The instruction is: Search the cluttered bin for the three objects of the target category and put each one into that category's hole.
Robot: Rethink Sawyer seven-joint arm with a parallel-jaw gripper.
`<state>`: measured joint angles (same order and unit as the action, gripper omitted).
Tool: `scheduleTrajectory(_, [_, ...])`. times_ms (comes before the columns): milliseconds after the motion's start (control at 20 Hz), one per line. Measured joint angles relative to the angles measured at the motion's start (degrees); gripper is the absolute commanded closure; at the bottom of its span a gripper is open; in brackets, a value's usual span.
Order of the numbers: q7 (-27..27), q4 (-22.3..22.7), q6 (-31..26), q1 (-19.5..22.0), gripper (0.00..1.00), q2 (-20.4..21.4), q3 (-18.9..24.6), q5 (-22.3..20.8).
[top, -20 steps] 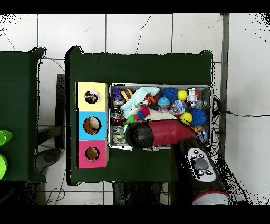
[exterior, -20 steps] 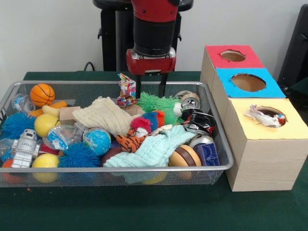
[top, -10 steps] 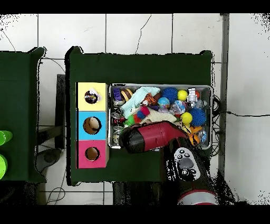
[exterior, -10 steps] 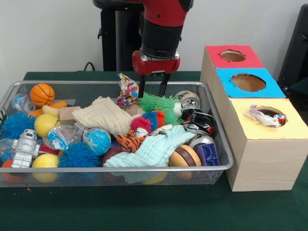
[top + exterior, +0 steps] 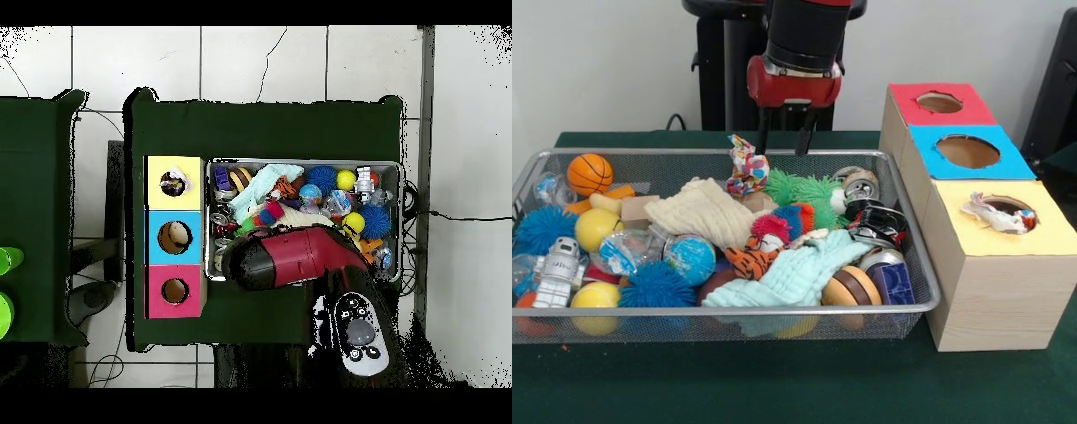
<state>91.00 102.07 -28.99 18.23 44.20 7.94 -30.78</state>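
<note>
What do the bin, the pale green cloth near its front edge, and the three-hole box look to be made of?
The bin looks like silvery metal wire mesh: its contents show through the fine grid walls. The pale green cloth seems a soft woven fabric, with a waffle-like texture and limp folds. The box looks like light wood or wood-grain board, matte, with coloured tops around the holes, perhaps paper or paint.

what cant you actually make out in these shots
- Overhead view: the red and black arm covers the wire mesh bin's near edge.
- Front view: inside the red-topped box's hole, too dark.
- Front view: what lies under the mint green cloth.
- Gripper holds nothing.
</note>
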Motion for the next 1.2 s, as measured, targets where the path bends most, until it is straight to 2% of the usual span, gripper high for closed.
scheduleTrajectory(700, [0.00, 0.68, 0.60, 0.19, 0.00, -2.71, -2.14, -0.03])
scheduleTrajectory(1100, [0.00, 3.65, 3.94, 0.46, 0.00, -3.96, -4.56, -2.55])
scheduleTrajectory(1200, [0.00, 3.70, 6.17, 0.53, 0.00, -5.95, -5.66, -3.44])
